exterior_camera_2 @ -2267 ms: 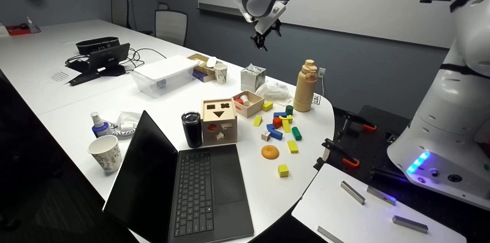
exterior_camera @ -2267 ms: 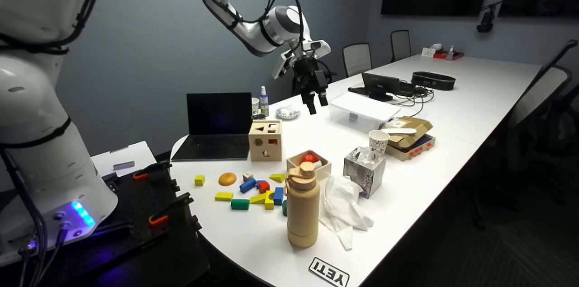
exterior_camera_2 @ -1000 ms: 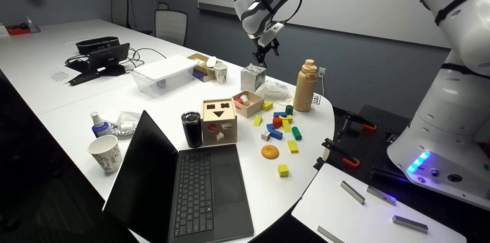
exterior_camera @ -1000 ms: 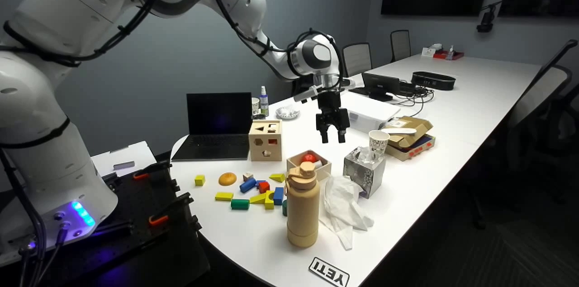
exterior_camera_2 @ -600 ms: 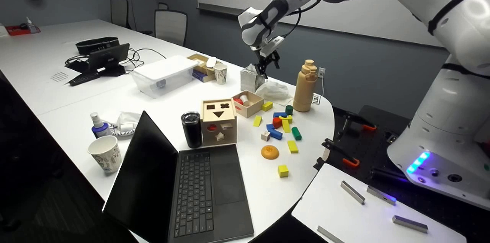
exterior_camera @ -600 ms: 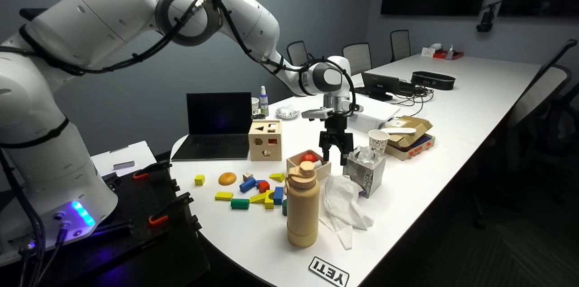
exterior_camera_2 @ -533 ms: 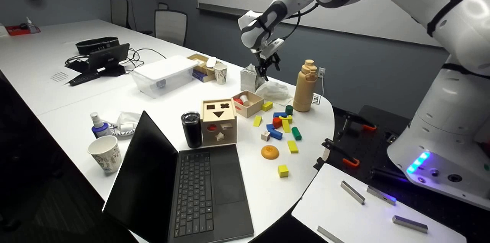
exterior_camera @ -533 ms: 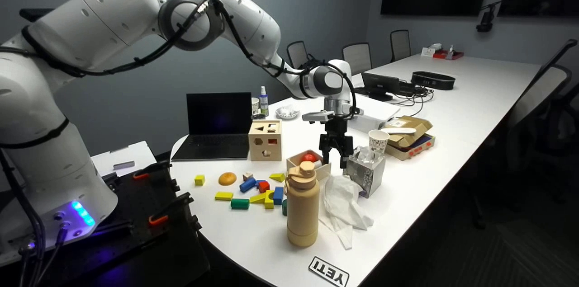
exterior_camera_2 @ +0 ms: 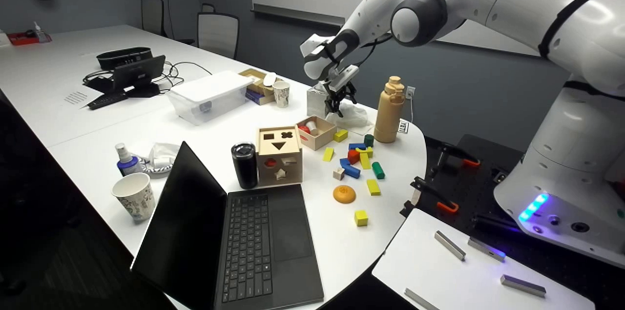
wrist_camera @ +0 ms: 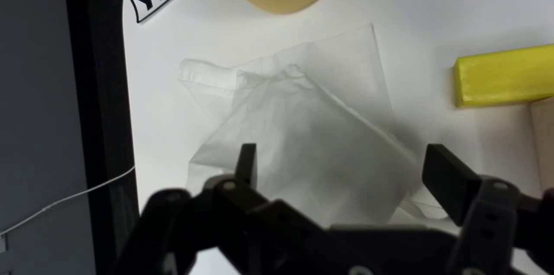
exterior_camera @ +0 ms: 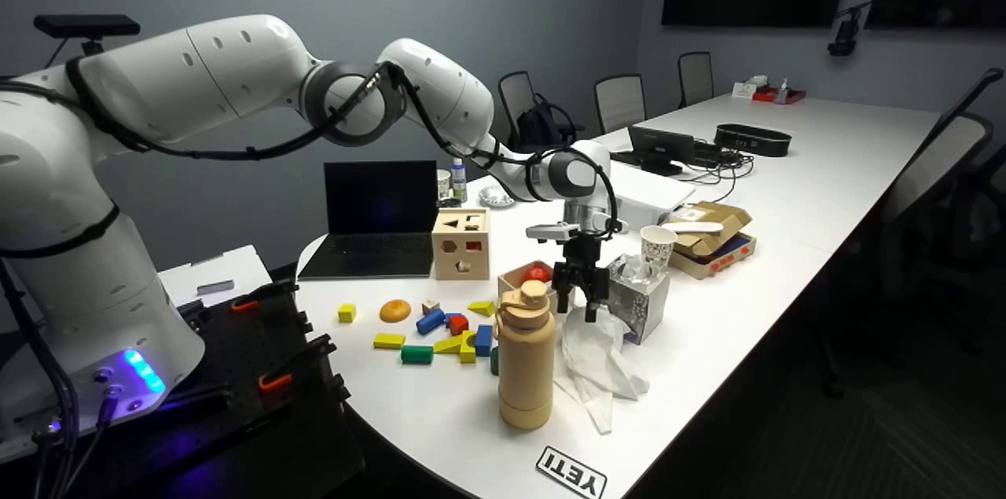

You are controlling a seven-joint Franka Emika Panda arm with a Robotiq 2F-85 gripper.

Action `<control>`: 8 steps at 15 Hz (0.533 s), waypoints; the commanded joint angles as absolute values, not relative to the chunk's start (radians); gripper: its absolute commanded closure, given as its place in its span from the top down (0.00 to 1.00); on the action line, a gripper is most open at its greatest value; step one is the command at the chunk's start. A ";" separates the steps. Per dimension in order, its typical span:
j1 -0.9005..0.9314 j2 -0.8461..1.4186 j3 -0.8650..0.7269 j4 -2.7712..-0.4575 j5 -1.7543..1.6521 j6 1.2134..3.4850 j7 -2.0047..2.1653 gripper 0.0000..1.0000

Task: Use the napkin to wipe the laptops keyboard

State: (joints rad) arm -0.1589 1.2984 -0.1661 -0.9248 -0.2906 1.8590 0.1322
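Wide apart! The end effector (wrist_camera: 344,164) hangs right over the crumpled paper napkin (wrist_camera: 298,132), fingers (wrist_camera: 448,177) to either side of its tented middle, nothing in their hold. The napkin lies on the table (wrist_camera: 160,106), beside the patterned tissue box (exterior_camera: 638,304) and near the tan water bottle (exterior_camera: 526,361). It should be next to weightless, limp, quick to tear, so no hard squeeze wanted. That puffed-up ridge looks the spot: gather a thick wad there, because a flat corner would likely slip away.

But are the fingers down on paper? Cannot tell! In the wrist view the end effector's own bulk blocks the napkin's near part, and the water bottle's upper part runs out of frame.

And well apart, across the table, the laptop (exterior_camera: 380,208), lid up. In an exterior view its keyboard (exterior_camera_2: 247,246) shows crisp rows of keys, no wiping begun, I judge; any grime is too fine to make out.
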 commanded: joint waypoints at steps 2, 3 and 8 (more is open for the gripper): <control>-0.140 1.398 -0.224 -0.765 -0.283 1.774 0.160 0.69; -0.140 1.414 -0.231 -0.742 -0.284 1.765 0.163 0.60; -0.137 1.489 -0.253 -0.631 -0.290 1.723 0.159 0.21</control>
